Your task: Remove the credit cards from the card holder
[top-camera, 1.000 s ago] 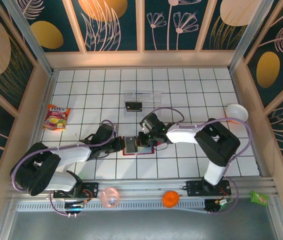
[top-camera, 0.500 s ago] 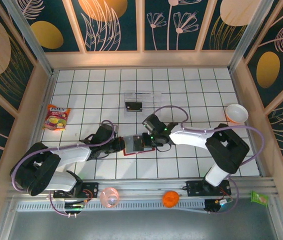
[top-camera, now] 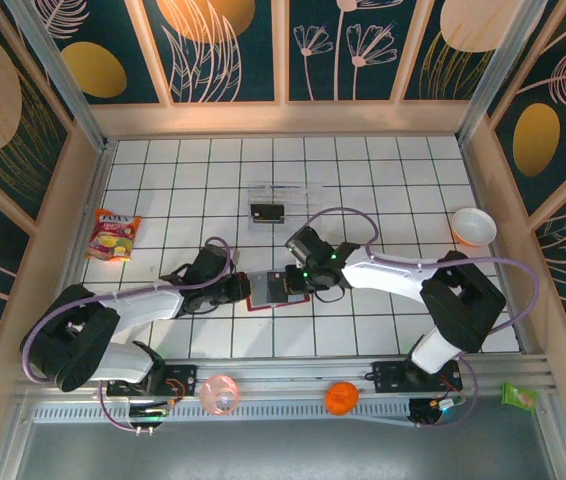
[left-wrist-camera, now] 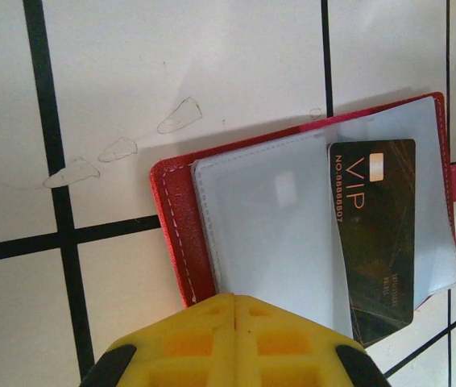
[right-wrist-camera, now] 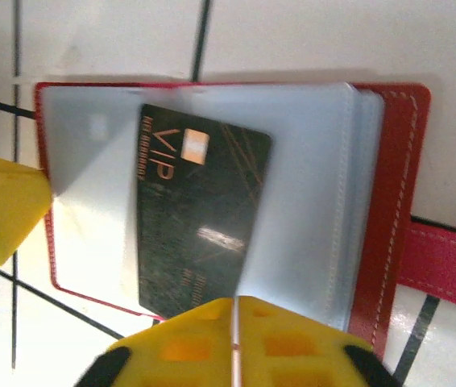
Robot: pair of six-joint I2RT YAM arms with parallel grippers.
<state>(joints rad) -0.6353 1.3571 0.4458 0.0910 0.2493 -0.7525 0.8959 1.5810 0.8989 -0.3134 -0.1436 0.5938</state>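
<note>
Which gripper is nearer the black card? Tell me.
Right. The right gripper sits at the card's short end. The left gripper sits on the holder's clear pocket beside the card.

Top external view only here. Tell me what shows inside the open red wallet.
Observer: A black VIP card sits tilted among the clear pockets of the card holder.
Operator: Report the right tool.
Observer: The right tool looks shut at the card's near edge; whether it pinches the card, I cannot tell.
Operator: Now the left tool.
Observer: The left tool is shut, its tips at the holder's edge beside the card.
</note>
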